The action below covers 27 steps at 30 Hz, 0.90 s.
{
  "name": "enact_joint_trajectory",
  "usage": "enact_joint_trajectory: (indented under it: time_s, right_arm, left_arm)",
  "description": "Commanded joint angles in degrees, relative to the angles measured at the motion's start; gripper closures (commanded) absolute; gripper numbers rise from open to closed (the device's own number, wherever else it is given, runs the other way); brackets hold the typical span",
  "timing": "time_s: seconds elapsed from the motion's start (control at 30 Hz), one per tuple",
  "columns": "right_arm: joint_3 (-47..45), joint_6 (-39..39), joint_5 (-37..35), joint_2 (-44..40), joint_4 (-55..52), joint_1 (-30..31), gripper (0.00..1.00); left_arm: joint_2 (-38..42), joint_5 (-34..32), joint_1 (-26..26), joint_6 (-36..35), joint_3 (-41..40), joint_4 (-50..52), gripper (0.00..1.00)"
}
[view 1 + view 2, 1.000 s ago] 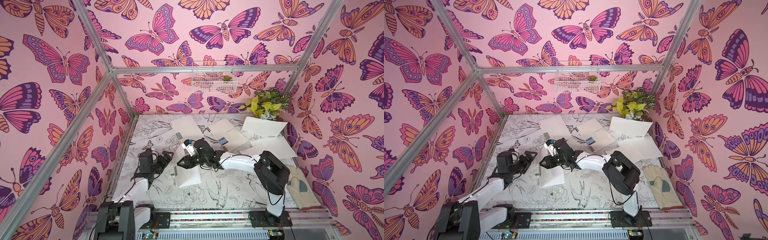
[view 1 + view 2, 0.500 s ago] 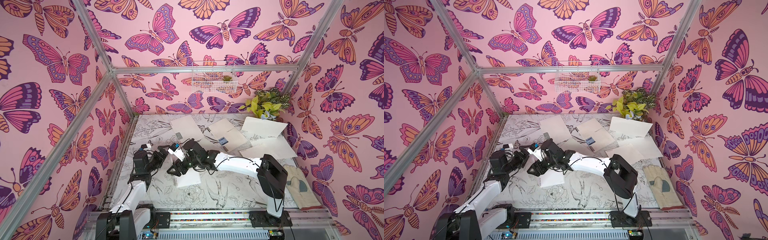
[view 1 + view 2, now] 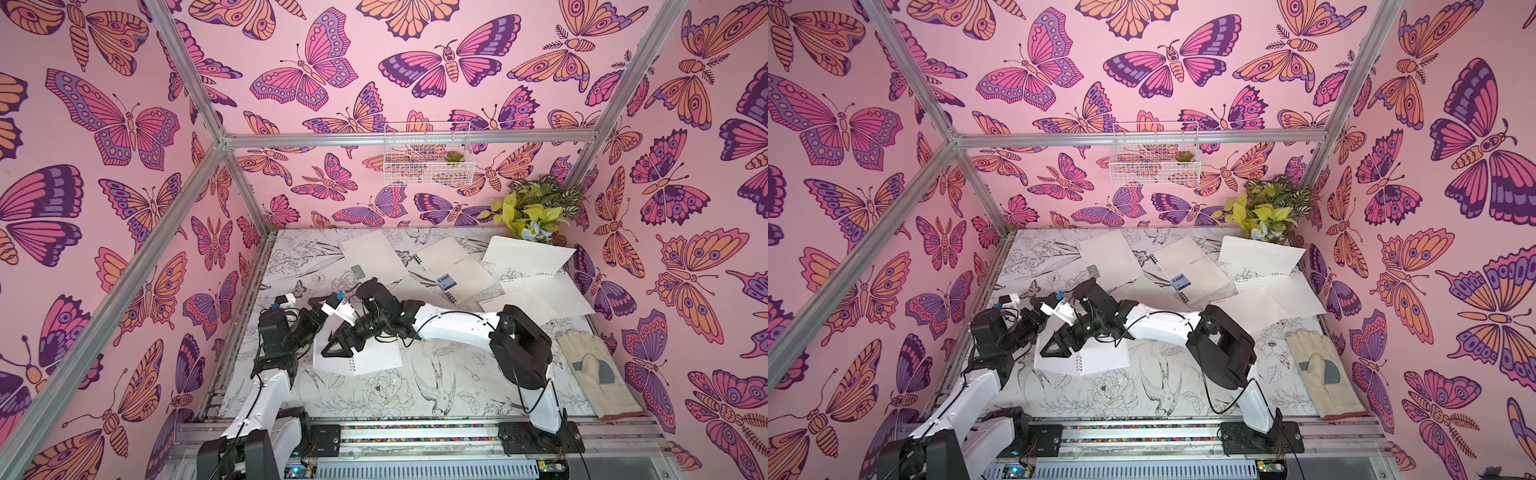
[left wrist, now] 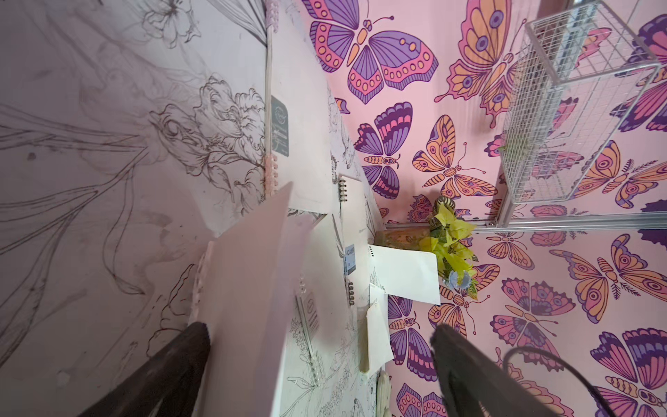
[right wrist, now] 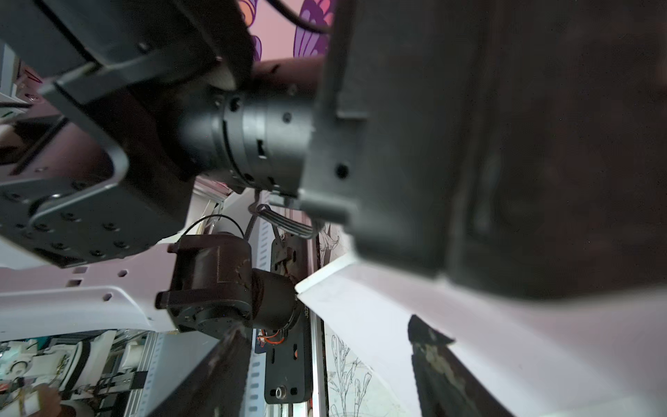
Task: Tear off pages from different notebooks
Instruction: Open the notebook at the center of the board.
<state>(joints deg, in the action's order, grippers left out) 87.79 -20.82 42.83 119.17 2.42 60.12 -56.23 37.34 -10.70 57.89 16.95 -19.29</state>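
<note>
**Butterfly booth: counter stock, notebooks and leaves**

Item: one counter (image 3: 457,386), floral print, carrying all below.
Item: one large notebook (image 3: 457,270), black coil, blue CAMP label, rear centre.
Item: one white-coil notebook (image 3: 374,257), just left of it.
Item: one near notebook (image 3: 374,361), front left, under both hands.
Item: several loose pages (image 3: 536,286), overlapping at rear right.
Item: the right hand (image 3: 334,352), fingers apart above the near notebook, gripping nothing.
Item: the left hand (image 4: 319,335), spread wide, with a raised leaf (image 4: 245,289) standing unclamped between its fingers.
</note>
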Motion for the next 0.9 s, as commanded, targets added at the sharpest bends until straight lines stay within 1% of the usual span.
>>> enact_joint_trajectory:
  time_s: [0.0,0.03,0.1,0.13,0.17,0.2,0.23,0.27,0.33,0.37,0.43,0.57,0.7,0.77,0.87]
  right_arm:
    - [0.36,-1.58,5.38,-1.36,2.72,-0.10,0.26]
    - [-1.07,-3.71,6.98,-2.39,5.56,-0.94,0.25]
    - [-6.18,-10.44,9.57,-4.84,15.62,-3.29,0.26]
    - [-9.16,-11.78,9.02,-6.85,17.84,-4.70,0.26]
    - [-12.28,-10.48,6.60,-9.38,16.29,-5.97,0.26]
    - [-14.56,-7.66,3.06,-11.87,11.99,-6.97,0.25]
    - [-16.32,-2.98,-4.06,-14.52,3.93,-7.59,0.24]
    - [-17.41,0.76,-13.04,-16.49,-3.98,-7.81,0.23]
    - [-19.28,2.94,-25.78,-17.88,-13.55,-8.04,0.23]
    - [-20.16,2.53,-28.70,-18.05,-16.49,-8.53,0.22]
    - [-22.97,0.14,-30.02,-18.10,-16.85,-9.64,0.23]
    - [-27.35,-4.07,-29.86,-17.12,-13.77,-10.90,0.24]
    - [-27.41,-5.76,-26.48,-13.92,-11.33,-10.89,0.26]
    - [-27.44,-6.61,-24.78,-12.69,-9.31,-10.90,0.30]
    - [-27.62,-7.21,-24.39,-12.22,-8.02,-10.90,0.33]
  left_arm:
    - [1.07,2.36,-1.24,-1.46,-1.36,0.30,0.05]
    - [1.33,2.47,-1.59,-1.77,-1.37,0.83,0.07]
    - [1.84,2.34,-2.19,-2.48,-1.37,2.14,0.09]
    - [2.00,2.38,-2.47,-2.73,-1.35,2.60,0.10]
    - [2.17,2.38,-2.60,-2.99,-1.26,3.10,0.10]
    - [2.26,2.38,-2.78,-3.28,-1.11,3.61,0.10]
    - [2.13,2.38,-2.82,-3.84,-0.74,4.76,0.11]
    - [1.98,2.43,-2.92,-4.46,-0.35,5.76,0.11]
    - [1.62,2.47,-2.93,-5.28,0.05,6.82,0.11]
    - [1.35,2.56,-2.92,-5.54,0.18,6.97,0.11]
    - [0.70,2.69,-3.02,-5.85,0.31,7.42,0.12]
    - [-0.51,3.09,-3.17,-6.46,0.81,7.74,0.13]
    - [-1.20,2.82,-3.13,-7.26,1.00,8.02,0.14]
    - [-1.56,3.16,-3.19,-7.35,1.15,8.06,0.14]
    - [-1.76,3.26,-3.12,-7.44,1.25,8.04,0.14]
